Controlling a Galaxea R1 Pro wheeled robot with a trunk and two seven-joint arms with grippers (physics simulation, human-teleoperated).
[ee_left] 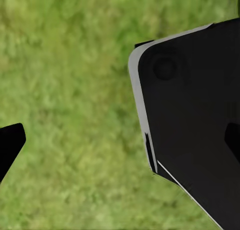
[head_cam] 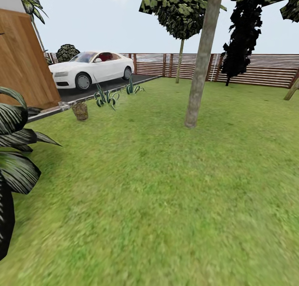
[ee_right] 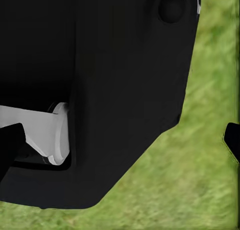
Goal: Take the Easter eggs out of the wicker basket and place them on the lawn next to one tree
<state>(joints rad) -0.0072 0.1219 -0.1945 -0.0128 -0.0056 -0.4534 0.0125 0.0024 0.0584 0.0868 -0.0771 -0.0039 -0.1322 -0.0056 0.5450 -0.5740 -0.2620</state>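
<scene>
Far off at the left, by the driveway edge, stands the brown wicker basket on the lawn. The Easter eggs cannot be made out at this distance. A thick, pale grey-brown tree rises from the grass right of centre, several steps right of the basket. In the left wrist view, my left gripper hangs open over grass, beside the robot's black body. My right gripper is open too, with the black body behind it. Nothing sits between either pair of fingers.
A white car is parked on the dark driveway. A wooden wall and a large dark-leaved plant stand at the left. Spiky plants edge the driveway. A slatted fence, a thin tree and a dark bushy tree close the back.
</scene>
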